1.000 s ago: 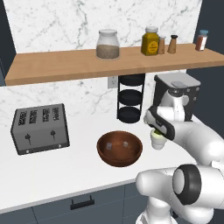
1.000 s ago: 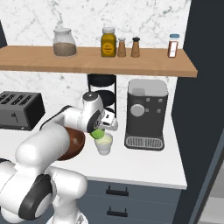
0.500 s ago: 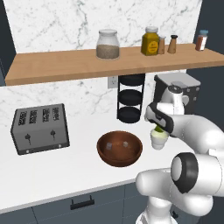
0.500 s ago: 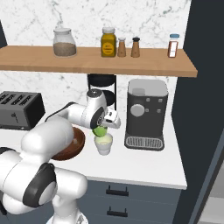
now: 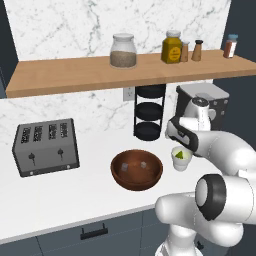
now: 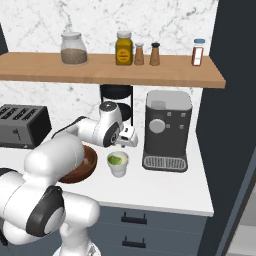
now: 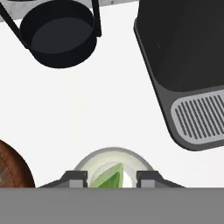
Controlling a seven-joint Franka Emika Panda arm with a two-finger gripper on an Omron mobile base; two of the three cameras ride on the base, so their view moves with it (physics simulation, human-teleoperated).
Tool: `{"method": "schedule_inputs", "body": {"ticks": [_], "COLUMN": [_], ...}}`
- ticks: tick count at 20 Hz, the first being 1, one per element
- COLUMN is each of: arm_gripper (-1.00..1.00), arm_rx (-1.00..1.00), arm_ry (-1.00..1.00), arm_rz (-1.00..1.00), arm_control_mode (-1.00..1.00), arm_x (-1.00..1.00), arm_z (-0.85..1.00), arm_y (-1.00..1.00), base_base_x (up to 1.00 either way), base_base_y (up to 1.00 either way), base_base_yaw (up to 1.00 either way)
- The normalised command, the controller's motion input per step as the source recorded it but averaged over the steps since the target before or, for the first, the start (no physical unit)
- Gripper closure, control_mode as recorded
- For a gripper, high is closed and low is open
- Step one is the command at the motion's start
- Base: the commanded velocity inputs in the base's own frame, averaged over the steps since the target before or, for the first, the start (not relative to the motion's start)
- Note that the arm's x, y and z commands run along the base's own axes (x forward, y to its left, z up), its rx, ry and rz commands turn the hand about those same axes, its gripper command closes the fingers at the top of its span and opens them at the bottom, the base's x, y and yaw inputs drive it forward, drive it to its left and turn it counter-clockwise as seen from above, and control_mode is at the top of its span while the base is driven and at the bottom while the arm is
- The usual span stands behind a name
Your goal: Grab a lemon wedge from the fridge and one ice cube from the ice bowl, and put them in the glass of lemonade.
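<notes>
White counter (image 5: 75, 185) carrying, left to right: grey toaster (image 5: 46, 146), ice bowl (image 5: 136, 169) holding two ice cubes (image 5: 143, 164), glass of lemonade (image 5: 180, 158), black coffee machine (image 6: 167, 130) at far right. Black tiered stand (image 5: 149, 112) against far wall. Gripper (image 7: 112, 178) directly above glass, fingers apart, gripping nothing. Lemon wedge (image 7: 109, 178) lying inside glass, between the fingertips (image 7: 74, 178).

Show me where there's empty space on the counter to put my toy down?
Best spot: the bare white counter between the toaster and the wooden bowl, and along the front edge. It's crowded by the cup, where the claw hovers beside the coffee machine and black rack.
</notes>
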Motion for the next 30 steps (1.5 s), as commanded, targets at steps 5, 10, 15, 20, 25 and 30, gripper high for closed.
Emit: {"method": "schedule_inputs", "body": {"ticks": [5, 10, 15, 20, 25, 30], "arm_gripper": [-1.0, -1.0, -1.0, -1.0, -1.0, -1.0], "arm_rx": [0.0, 0.03, 0.07, 0.08, 0.02, 0.0], "arm_ry": [0.0, -0.03, -0.11, -0.12, -0.09, -0.02], "arm_rz": [0.0, 0.0, 0.0, 0.0, 0.07, 0.16], "arm_control_mode": [-1.0, -1.0, -1.0, -1.0, -1.0, -1.0], "arm_x": [0.0, -0.01, -0.27, -0.44, -0.52, -0.52], "arm_z": [0.0, 0.12, 0.28, 0.18, 0.08, 0.01], "arm_y": [0.0, -0.03, 0.0, 0.0, 0.12, 0.48], "base_base_x": [0.0, 0.0, 0.0, 0.0, 0.0, 0.0], "base_base_y": [0.0, 0.0, 0.0, 0.0, 0.0, 0.0], "base_base_yaw": [0.0, 0.0, 0.0, 0.0, 0.0, 0.0]}}
